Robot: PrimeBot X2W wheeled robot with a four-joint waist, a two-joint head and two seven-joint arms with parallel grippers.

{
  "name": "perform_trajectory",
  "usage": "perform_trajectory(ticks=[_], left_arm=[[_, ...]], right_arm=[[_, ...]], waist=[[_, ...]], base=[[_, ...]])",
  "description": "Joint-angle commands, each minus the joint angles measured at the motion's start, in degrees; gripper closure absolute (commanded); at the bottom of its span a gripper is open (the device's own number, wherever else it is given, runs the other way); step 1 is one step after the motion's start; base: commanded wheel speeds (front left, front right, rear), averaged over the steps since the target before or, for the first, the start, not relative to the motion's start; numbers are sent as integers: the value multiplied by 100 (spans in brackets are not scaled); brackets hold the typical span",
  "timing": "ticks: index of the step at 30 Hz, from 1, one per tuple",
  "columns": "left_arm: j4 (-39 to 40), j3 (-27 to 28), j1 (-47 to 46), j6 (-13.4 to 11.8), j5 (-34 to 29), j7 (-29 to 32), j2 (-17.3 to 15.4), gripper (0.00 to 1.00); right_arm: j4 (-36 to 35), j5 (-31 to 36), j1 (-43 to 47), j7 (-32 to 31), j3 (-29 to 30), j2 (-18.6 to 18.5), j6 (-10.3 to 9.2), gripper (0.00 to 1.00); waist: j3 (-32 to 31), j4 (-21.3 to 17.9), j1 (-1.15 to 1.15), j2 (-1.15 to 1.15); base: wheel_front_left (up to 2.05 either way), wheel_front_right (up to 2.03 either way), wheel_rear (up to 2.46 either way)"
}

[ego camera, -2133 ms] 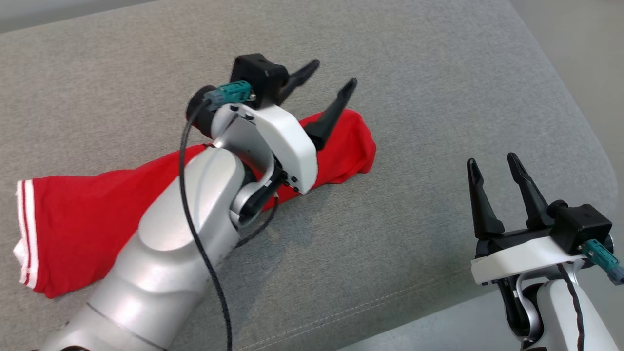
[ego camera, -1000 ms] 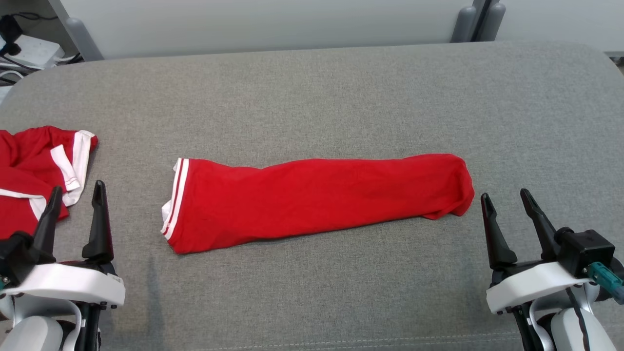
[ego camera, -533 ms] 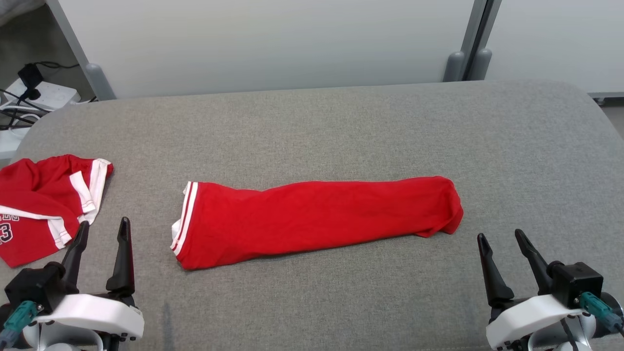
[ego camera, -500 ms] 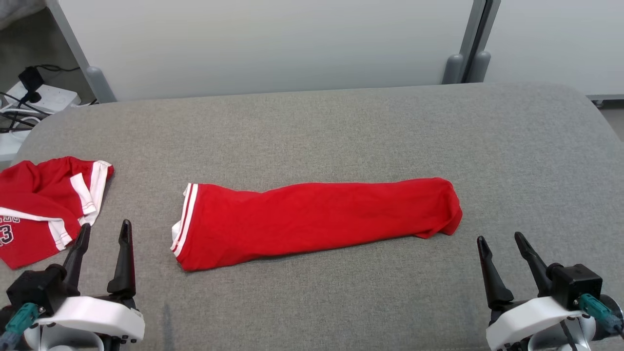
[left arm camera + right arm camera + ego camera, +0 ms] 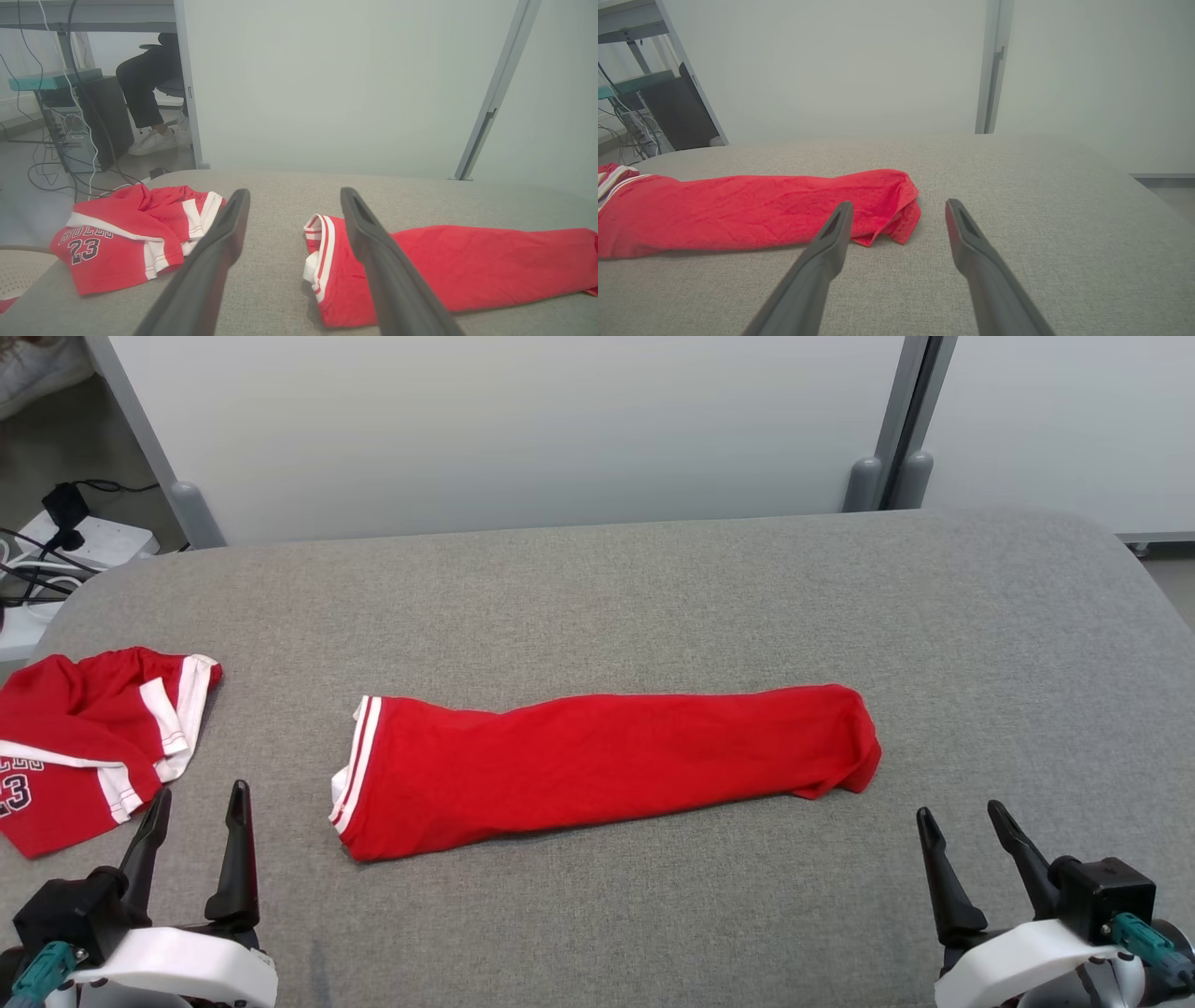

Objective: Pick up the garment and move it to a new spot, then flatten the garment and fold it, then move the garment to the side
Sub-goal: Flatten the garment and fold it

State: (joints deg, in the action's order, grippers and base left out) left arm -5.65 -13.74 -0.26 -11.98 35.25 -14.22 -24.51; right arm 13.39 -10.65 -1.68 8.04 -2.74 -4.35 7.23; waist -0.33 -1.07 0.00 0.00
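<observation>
Across the middle of the grey fabric-covered table (image 5: 653,597), the long red garment folded into a narrow strip (image 5: 607,765) is laid flat. Its white-striped hem (image 5: 359,761) is turned toward the left gripper (image 5: 201,791) and its rounded end (image 5: 854,737) toward the right gripper (image 5: 960,809). Both pairs of fingers are spread apart and empty, near the front edge. The strip is judged ready for a further fold or for moving aside. Each end should be pinched through all layers at once, lifted evenly, and kept well clear of the crumpled red numbered jersey (image 5: 84,747) at the left.
</observation>
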Motion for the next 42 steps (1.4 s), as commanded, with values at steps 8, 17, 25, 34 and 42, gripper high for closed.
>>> perform_trajectory(ticks=[8,17,25,34,42], left_arm=[[201,238,-187,-96,-47,-25,-157,0],[254,216,-237,-124,-10,53,-170,0],[352,153,-473,-114,-60,44,-148,0],[420,61,-816,-46,-136,21,-94,0],[338,-25,-1263,106,-200,-17,12,0]], right_arm=[[-231,-3,-83,-33,-108,-51,25,0],[-244,0,-138,-33,-76,-47,25,0],[251,3,-537,-70,-218,-175,25,0],[1178,-154,-1378,116,-195,-384,25,0],[2029,-466,-2709,70,-231,-638,25,0]], waist=[[36,2,0,0],[147,22,0,0],[481,140,0,0],[944,328,0,0],[1502,534,0,0]], base=[[0,0,0],[0,0,0],[0,0,0],[0,0,0],[0,0,0]])
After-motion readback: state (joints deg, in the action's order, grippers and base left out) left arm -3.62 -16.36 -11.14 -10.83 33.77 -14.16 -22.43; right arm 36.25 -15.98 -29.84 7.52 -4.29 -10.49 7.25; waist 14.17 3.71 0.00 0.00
